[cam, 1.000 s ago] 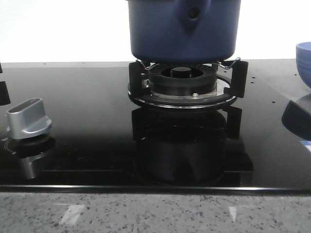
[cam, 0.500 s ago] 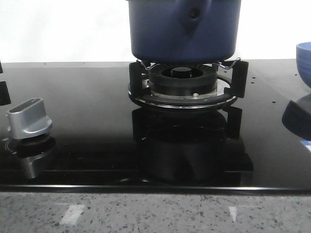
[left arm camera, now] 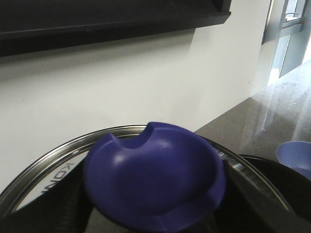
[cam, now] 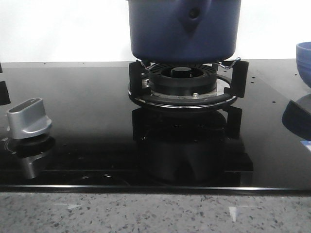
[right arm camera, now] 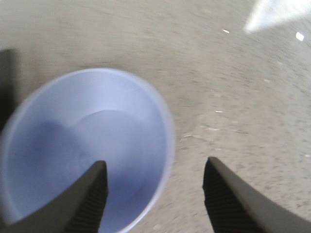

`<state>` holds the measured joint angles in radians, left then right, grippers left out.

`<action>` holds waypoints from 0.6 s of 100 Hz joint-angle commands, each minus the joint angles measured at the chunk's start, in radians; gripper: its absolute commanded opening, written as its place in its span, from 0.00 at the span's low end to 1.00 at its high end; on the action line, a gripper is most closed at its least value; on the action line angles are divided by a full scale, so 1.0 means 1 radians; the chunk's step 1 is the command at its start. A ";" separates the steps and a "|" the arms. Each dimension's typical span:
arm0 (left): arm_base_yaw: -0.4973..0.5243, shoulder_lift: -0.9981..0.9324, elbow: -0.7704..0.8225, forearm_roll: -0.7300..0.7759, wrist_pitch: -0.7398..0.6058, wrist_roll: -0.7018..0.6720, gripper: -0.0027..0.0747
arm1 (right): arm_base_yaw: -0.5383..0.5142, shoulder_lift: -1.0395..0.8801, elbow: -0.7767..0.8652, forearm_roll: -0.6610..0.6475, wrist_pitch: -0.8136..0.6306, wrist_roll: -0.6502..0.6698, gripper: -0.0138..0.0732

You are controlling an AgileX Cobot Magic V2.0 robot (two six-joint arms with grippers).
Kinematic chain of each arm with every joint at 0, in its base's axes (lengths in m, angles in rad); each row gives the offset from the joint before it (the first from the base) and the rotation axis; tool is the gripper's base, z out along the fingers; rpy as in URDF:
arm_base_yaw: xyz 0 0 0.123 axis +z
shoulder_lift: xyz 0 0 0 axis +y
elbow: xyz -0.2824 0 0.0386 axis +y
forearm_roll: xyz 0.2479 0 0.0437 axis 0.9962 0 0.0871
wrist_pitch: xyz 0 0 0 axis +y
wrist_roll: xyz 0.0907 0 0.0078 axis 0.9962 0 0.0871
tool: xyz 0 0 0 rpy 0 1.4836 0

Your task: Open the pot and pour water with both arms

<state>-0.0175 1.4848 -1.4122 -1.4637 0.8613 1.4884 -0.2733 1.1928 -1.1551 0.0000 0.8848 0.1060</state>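
The dark navy pot [cam: 184, 29] stands on the gas burner [cam: 183, 80] at the back centre; its top is cut off by the frame. Neither gripper shows in the front view. In the left wrist view, my left gripper [left arm camera: 155, 216] is shut on the lid's blue knob [left arm camera: 153, 177], with dark fingers on either side of it. The glass lid's steel rim [left arm camera: 58, 155] shows around the knob. My right gripper [right arm camera: 155, 194] is open above the light blue bowl [right arm camera: 82, 145], one finger [right arm camera: 90, 199] over its inside and the other [right arm camera: 228, 199] outside the rim.
A silver stove knob [cam: 29, 119] sits at the left of the black glass hob [cam: 87, 97]. The light blue bowl [cam: 304, 60] stands at the right edge. A speckled stone counter [cam: 155, 213] runs along the front.
The pot and the hob have not moved in the front view. Only faint reflections near the hob's front edge have shifted.
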 commanded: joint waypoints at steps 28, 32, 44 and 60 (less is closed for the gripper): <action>0.005 -0.050 -0.035 -0.084 0.016 -0.009 0.37 | -0.051 0.260 -0.076 0.049 -0.029 -0.041 0.61; 0.005 -0.050 -0.035 -0.084 0.016 -0.009 0.37 | -0.051 0.280 -0.076 0.066 -0.037 -0.060 0.61; 0.005 -0.050 -0.035 -0.084 0.016 -0.009 0.37 | -0.051 0.321 -0.076 0.084 -0.055 -0.068 0.60; 0.005 -0.050 -0.035 -0.084 0.016 -0.009 0.37 | -0.051 0.343 -0.076 0.087 -0.061 -0.068 0.32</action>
<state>-0.0155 1.4835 -1.4122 -1.4589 0.8758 1.4884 -0.3176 1.5646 -1.1980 0.0790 0.8672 0.0520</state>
